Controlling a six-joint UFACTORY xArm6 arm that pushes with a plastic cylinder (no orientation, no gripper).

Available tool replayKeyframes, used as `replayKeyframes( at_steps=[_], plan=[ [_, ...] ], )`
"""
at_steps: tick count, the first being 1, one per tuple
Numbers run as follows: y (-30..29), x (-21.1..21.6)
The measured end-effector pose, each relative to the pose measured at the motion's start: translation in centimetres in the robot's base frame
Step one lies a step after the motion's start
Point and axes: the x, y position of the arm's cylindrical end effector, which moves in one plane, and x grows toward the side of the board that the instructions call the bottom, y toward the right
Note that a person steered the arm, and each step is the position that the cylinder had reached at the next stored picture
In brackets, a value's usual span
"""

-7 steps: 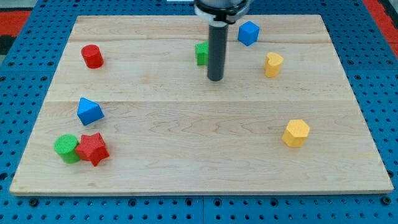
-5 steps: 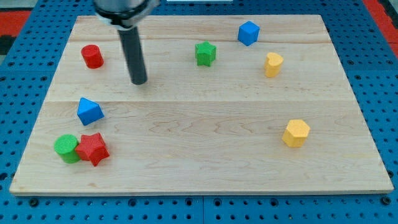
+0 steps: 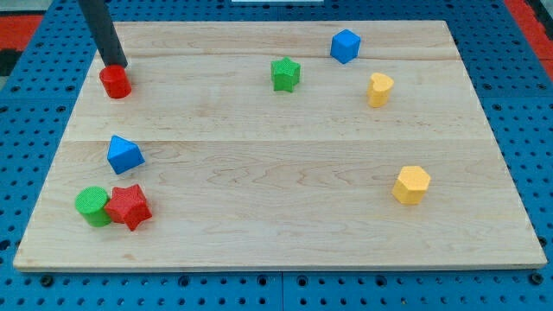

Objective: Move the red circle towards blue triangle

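At the board's top-left corner, my tip (image 3: 114, 64) has swung across from the middle and now touches the upper edge of the small red circle block (image 3: 115, 83), holding nothing. The circle has slid slightly left; the blue triangle block (image 3: 124, 155) lies well below my tip, so a downward push is set up.

There is just one camera. It looks down at the wooden board (image 3: 285, 173) from the front and from up high, tilted, so the far edge looks shorter than the near edge. It stands far enough back to fit the whole board, with blue holey table (image 3: 536, 130) showing around it. My tip (image 3: 114, 66) sits at the view's top left, and the rod goes up out of the picture there. No second view shares any of this.
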Motion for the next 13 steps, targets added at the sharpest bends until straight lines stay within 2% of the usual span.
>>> replayKeyframes(
  at_steps=[6, 8, 9, 10, 12, 13],
  plan=[
    [-1.7, 0.6],
    [1.3, 5.3],
    [5.2, 7.4],
    [9.5, 7.5],
    [11.0, 14.1],
    [13.3, 14.4]
  ],
)
